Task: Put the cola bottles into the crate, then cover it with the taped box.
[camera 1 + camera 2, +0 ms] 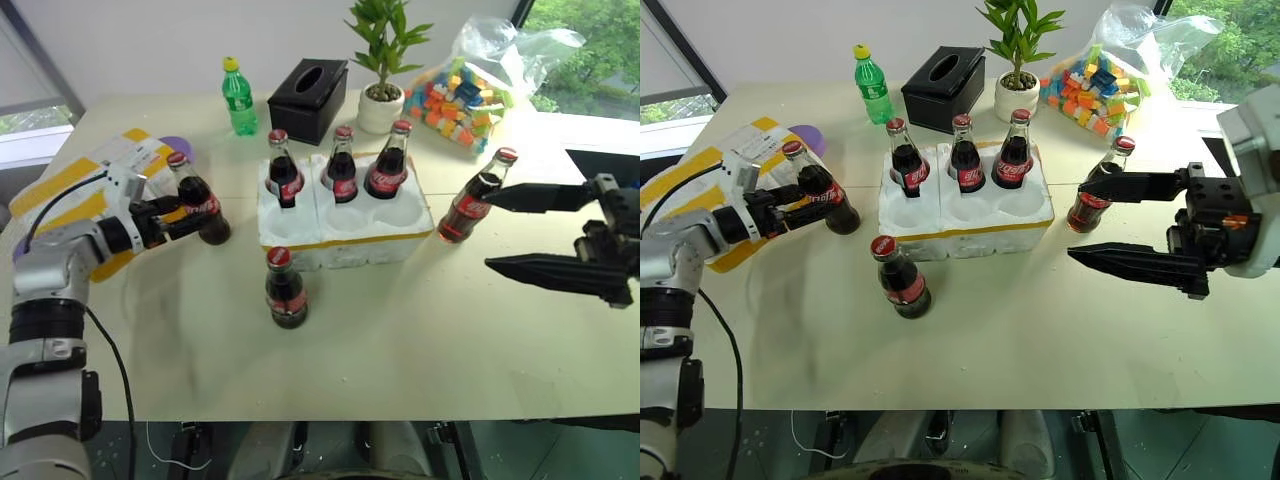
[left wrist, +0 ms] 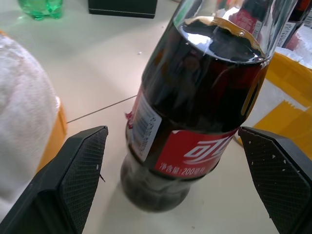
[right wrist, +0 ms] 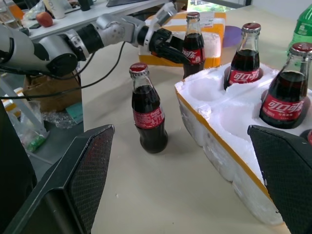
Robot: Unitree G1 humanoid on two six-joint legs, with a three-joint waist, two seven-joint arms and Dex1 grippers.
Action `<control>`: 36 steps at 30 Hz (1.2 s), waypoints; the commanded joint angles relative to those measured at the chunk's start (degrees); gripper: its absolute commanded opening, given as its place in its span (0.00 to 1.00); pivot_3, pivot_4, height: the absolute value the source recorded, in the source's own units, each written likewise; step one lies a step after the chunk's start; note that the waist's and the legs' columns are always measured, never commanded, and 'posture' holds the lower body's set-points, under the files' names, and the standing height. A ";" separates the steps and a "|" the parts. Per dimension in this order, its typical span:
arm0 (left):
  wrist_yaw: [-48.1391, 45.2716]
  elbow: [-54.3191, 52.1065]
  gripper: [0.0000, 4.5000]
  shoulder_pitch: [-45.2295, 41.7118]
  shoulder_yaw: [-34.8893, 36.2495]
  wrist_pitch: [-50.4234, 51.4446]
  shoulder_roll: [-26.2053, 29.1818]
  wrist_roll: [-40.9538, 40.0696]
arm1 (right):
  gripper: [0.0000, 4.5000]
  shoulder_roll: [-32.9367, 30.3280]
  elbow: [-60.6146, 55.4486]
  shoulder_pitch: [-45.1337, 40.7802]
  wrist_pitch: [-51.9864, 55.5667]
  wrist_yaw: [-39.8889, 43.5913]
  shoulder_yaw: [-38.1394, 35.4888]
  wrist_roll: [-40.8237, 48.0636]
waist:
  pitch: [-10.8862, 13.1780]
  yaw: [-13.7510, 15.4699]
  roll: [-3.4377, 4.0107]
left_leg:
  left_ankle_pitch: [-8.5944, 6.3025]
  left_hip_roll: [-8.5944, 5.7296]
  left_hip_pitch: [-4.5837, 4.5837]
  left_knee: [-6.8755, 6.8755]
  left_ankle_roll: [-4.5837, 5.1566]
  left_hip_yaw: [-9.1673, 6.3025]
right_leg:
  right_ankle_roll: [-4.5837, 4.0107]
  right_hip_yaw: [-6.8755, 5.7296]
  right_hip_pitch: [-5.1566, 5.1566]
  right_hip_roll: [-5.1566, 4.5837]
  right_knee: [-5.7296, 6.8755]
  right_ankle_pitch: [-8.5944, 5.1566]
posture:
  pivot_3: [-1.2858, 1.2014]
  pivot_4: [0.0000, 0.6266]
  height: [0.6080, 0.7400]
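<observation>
1. Pale tabletop (image 1: 400, 340) under a bright window carries the whole job: the crate (image 1: 345, 232) sits mid-table with three cola bottles (image 1: 342, 166) upright in its far row and its three near wells bare.

2. Three more bottles stand loose on the table: one at the left (image 1: 200, 203), one just in front of the crate (image 1: 286, 290), and one off the crate's right end (image 1: 476, 201).

3. Left gripper (image 1: 196, 217) has its fingers (image 2: 78, 168) spread wide, one on each side of the left bottle's lower body. In the left wrist view a gap shows between each pad and the glass, so it is bracketed, not pinched.

4. That bottle stands upright, its long axis crossing the line the left gripper points along. It lies straight ahead between the fingers, so I judge that closing is all the next move needs.

5. Taped box (image 1: 75, 195) lies just behind the left gripper and is not yet on the crate.

6. Right gripper (image 1: 1090, 222) is spread wide too and holds nothing. It points in across the table, with the right-hand bottle just beyond its far fingertip.

7. For the left bottle the left arm is plainly the nearer. The bottle in front of the crate lies between the two grippers, clear of both.
</observation>
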 commanded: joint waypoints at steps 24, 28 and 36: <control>-23.37 -16.34 0.63 -10.80 -0.86 20.68 13.85 -9.13 | 1.00 0.22 -2.34 -0.71 -4.88 -6.72 7.20 1.95 | 0.18 0.13 -0.36 | 0.15 0.00 -0.89 0.29 0.10 -0.01 | -0.01 -0.03 -0.80 0.05 0.29 0.08 | 0.52 0.24 0.94; -23.87 -17.56 0.63 -19.73 -3.56 24.52 10.31 -11.24 | 1.00 1.10 -2.36 -0.29 -5.99 -7.06 8.39 1.28 | 0.28 0.16 -0.54 | 0.15 0.00 -0.89 0.50 0.11 -0.01 | -0.03 -0.04 -0.72 0.07 0.29 0.14 | 0.52 0.24 0.94; -21.51 -7.08 0.63 -28.21 -9.32 15.56 0.00 -4.45 | 1.00 2.66 -3.33 1.55 -6.55 -9.47 7.47 1.88 | 0.30 -0.45 -0.54 | 0.15 0.01 -0.89 0.75 0.13 -0.01 | 0.08 -0.03 -0.72 0.13 0.46 0.21 | 0.52 0.24 0.94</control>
